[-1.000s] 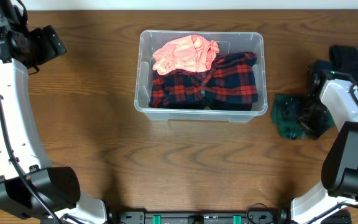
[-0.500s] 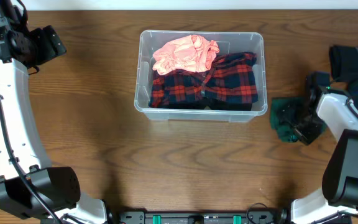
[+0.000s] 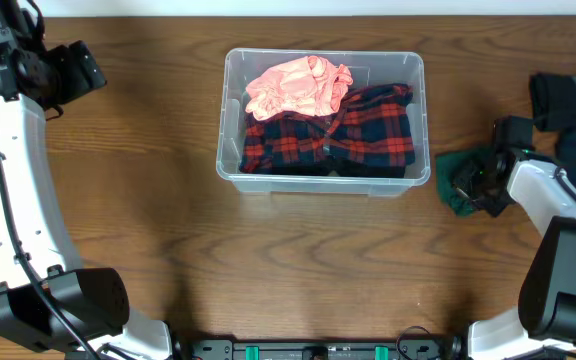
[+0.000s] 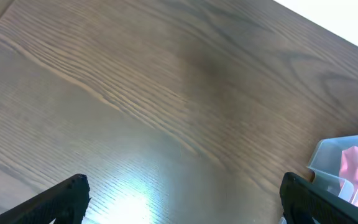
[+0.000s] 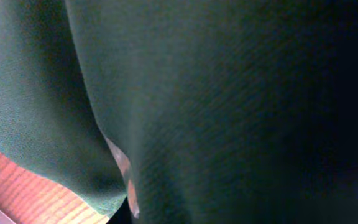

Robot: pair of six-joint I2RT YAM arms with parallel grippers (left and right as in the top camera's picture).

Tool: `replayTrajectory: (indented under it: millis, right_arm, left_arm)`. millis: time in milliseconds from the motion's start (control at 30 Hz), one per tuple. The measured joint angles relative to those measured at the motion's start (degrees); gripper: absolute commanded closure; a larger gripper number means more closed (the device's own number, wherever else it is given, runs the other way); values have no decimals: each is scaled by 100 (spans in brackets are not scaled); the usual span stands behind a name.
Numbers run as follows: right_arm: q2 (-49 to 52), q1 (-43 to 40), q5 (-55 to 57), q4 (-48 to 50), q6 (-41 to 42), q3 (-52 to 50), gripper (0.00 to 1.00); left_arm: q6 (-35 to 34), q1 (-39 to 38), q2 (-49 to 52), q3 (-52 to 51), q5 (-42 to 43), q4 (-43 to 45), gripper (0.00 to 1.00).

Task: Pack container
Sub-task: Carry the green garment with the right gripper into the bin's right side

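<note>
The clear container [image 3: 230, 112] stands at the table's centre back, holding a red and navy plaid garment [image 3: 353, 135] with a pink garment [image 3: 298, 85] on top at its left end. To its right lies a dark green garment [image 3: 456, 185], bunched up where my right gripper [image 3: 478, 180] is shut on it. In the right wrist view the green garment [image 5: 185, 93] fills the frame and hides the fingers. My left gripper [image 3: 73, 70] hangs open at the far left over bare wood, away from everything. The left wrist view shows the left gripper [image 4: 182, 190] wide open and a corner of the container [image 4: 335, 163].
A dark folded garment [image 3: 568, 100] lies at the far right edge behind my right arm. Bare brown wood [image 3: 148, 220] stretches left of and in front of the container. The table's back edge runs just behind the container.
My right gripper has closed on the green garment and shifted slightly up and left, gathering the cloth. The left arm has not moved.
</note>
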Motion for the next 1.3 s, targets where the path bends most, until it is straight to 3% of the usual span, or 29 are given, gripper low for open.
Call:
replayTrajectory:
  millis: [367,567,800,1067,1300]
  right_arm:
    - [153,-24,409,-1349,-1172,1322,99]
    - [-356,-24,-122,-1445,-1488,2260,99]
    - [-1182,120,-975,-1139,-1384,2529,99]
    - [-1333,1228,-1832,-527,-1462,2531,99]
    - [-1235,2315,-1475,-446,-1672,2531,99]
  left_arm:
    - [0,0,2,0,0,0,2]
    - [0,0,0,0,0,0,2]
    - [0,0,2,0,0,0,2]
    - [0,0,2,0,-2,0,2]
    - [2,0,2,0,-2,0,2]
